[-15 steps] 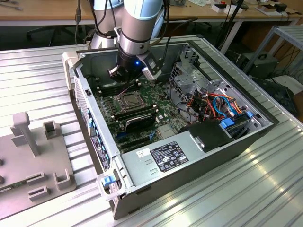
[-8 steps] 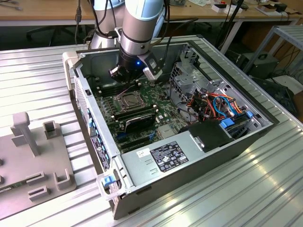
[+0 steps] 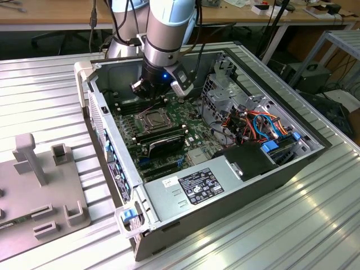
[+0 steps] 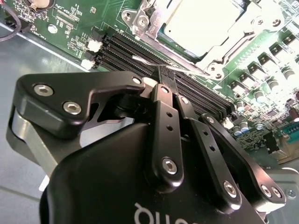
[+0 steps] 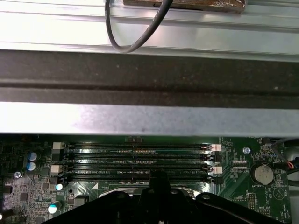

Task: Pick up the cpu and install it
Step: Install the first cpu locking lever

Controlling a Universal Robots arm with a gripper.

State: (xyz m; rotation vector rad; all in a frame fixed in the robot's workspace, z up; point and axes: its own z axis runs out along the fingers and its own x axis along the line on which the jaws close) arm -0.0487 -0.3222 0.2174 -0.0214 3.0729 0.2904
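I see gripper (image 4: 164, 77) fingers together, empty, w/ cpu (image 4: 198, 23) at 1 o'clock; thin, fragile, edges only.

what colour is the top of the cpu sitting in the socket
Pale silver-grey metal, washed bright by the light. The cpu shows best in the second wrist view, framed by the socket.

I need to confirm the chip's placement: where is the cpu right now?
The cpu sits in the socket frame on the motherboard, beside the memory slots, just beyond the gripper.
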